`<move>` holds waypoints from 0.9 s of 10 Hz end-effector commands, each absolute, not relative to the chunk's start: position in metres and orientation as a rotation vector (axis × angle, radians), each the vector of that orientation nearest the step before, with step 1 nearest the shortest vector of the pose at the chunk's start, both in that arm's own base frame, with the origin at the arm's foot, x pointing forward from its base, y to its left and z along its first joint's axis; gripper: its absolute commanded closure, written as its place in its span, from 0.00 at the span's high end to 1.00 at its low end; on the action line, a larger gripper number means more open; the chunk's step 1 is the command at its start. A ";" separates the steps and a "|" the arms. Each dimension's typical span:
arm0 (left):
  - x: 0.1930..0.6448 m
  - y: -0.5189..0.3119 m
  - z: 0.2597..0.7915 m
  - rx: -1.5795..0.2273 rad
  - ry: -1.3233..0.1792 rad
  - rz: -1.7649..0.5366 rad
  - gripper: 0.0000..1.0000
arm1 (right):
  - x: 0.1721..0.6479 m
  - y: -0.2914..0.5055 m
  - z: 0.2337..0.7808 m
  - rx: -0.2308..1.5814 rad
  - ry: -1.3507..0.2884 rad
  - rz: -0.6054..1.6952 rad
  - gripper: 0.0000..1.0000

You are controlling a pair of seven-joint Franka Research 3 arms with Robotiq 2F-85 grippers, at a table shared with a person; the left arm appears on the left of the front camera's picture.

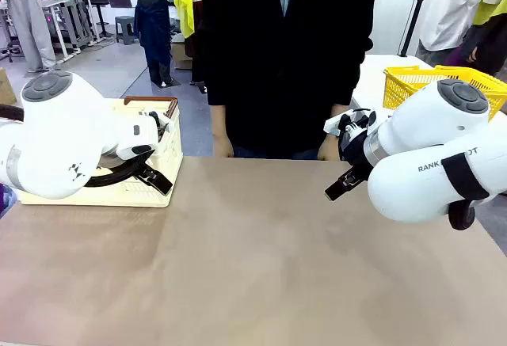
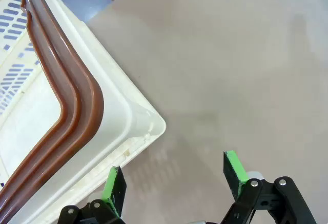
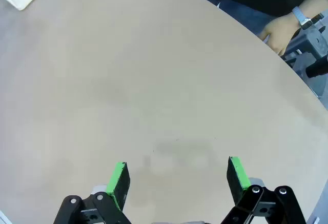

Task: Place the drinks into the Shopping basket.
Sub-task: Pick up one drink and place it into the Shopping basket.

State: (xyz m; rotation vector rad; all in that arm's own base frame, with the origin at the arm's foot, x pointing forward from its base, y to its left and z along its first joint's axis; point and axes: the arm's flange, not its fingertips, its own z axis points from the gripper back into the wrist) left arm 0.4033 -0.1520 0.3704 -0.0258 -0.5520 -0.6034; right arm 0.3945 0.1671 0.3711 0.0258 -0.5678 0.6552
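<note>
Left wrist view: left gripper [image 2: 173,170] released, Shopping basket [image 2: 130,119] corner at 10 o'clock; right gripper [image 3: 177,167] released above table [image 3: 154,80].

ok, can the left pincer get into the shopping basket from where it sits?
Likely yes: the left pincer hangs open right at the near corner of the cream shopping basket, with nothing between them and its brown rim uncovered.

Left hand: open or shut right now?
Open. In the left wrist view the left hand shows its green-padded fingers wide apart, nothing between them, over the table by a corner of the Shopping basket.
</note>
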 end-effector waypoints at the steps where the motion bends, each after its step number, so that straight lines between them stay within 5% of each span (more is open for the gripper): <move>1: 0.403 -0.152 0.370 -0.026 -0.552 -0.603 1.00 | 0.394 0.167 0.371 0.026 -0.568 0.655 1.00; 9: 0.403 -0.152 0.370 -0.026 -0.552 -0.603 1.00 | 0.394 0.167 0.371 0.026 -0.568 0.655 1.00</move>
